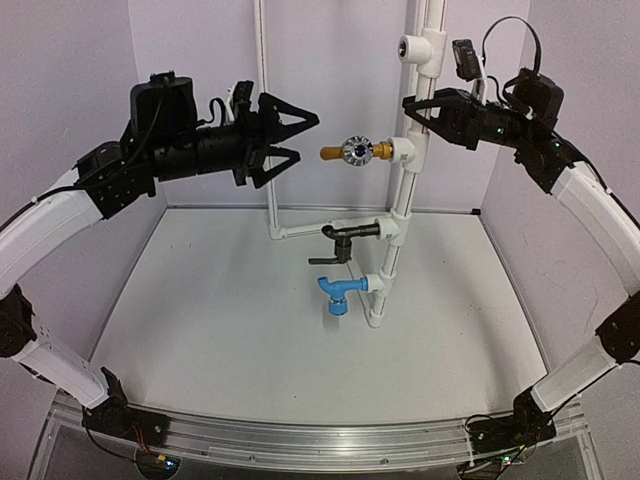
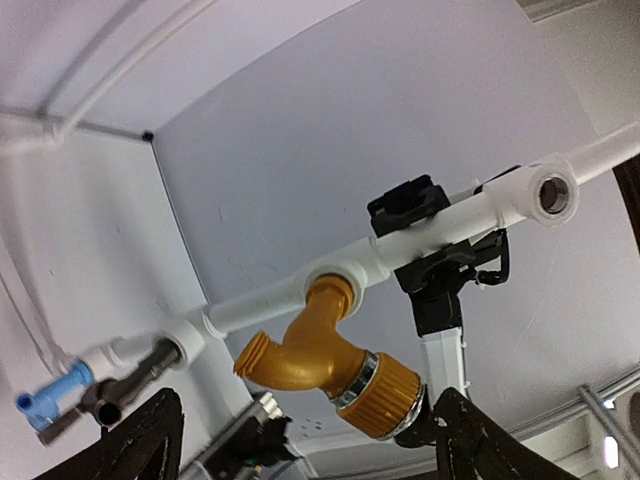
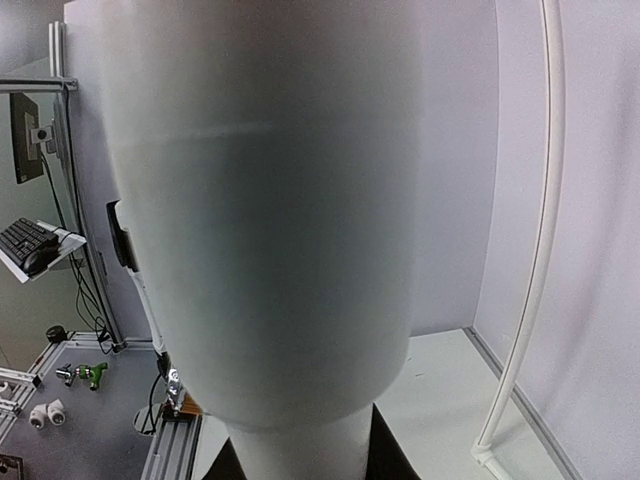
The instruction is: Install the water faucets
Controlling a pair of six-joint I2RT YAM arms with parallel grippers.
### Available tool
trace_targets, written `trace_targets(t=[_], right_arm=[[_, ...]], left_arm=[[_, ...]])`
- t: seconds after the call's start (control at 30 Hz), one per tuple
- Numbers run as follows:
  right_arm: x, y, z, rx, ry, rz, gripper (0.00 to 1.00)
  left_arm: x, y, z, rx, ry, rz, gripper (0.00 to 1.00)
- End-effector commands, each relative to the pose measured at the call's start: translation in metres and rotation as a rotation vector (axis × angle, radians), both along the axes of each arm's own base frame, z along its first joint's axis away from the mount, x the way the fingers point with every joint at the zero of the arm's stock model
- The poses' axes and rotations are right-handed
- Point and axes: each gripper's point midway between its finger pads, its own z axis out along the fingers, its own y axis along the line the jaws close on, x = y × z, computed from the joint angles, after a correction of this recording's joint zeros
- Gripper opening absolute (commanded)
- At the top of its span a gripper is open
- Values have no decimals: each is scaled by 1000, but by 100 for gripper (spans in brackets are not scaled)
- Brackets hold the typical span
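Note:
Three faucets are mounted on the white pipe stand (image 1: 399,215): a brass-gold faucet (image 1: 355,150) at the top, a black faucet (image 1: 345,236) in the middle and a blue faucet (image 1: 337,293) lowest. My left gripper (image 1: 306,135) is open, level with the brass faucet and just left of its tip, not touching it. In the left wrist view the brass faucet (image 2: 330,350) hangs between my spread fingers (image 2: 470,440), with the black faucet (image 2: 125,385) and blue faucet (image 2: 50,395) at the lower left. My right gripper (image 1: 412,110) is shut on the upright pipe (image 3: 270,200) above the brass faucet.
A thin white pipe (image 1: 268,120) rises at the back and joins the stand by a horizontal pipe (image 1: 305,229). An open tee (image 1: 418,49) tops the stand. Lilac walls close in three sides. An aluminium rail (image 1: 320,440) runs along the front. Spare fittings (image 3: 45,412) lie outside.

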Motion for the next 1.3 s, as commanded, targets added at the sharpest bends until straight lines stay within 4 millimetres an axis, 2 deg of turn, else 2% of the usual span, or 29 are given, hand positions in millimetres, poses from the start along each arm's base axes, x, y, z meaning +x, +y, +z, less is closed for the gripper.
trace_targets(t=[0.0, 0.17, 0.3, 0.53, 0.63, 0.8, 1.03, 1.17, 1.27], right_arm=[[40, 8, -50, -44, 352, -69, 0], [37, 9, -49, -47, 329, -53, 0], [34, 10, -49, -49, 318, -44, 1], [31, 9, -50, -51, 318, -41, 3], [31, 9, -51, -52, 325, -39, 3], [31, 9, -52, -52, 331, -36, 3], [24, 9, -53, -56, 336, -13, 3], [19, 8, -52, -58, 346, 9, 3], [15, 9, -52, -60, 360, 28, 4]], left_arm=[[-18, -18, 19, -175, 202, -148, 86], [-17, -45, 14, -186, 286, -252, 86], [-13, -57, 15, -217, 289, -286, 84], [-18, -76, 19, -234, 281, -399, 75], [-20, -76, 22, -235, 225, -413, 70], [-22, -68, 17, -198, 103, -381, 58], [-18, -60, -7, 23, -136, -324, 49], [-7, -62, -29, 215, -302, -311, 45], [0, -63, -34, 298, -457, -303, 42]])
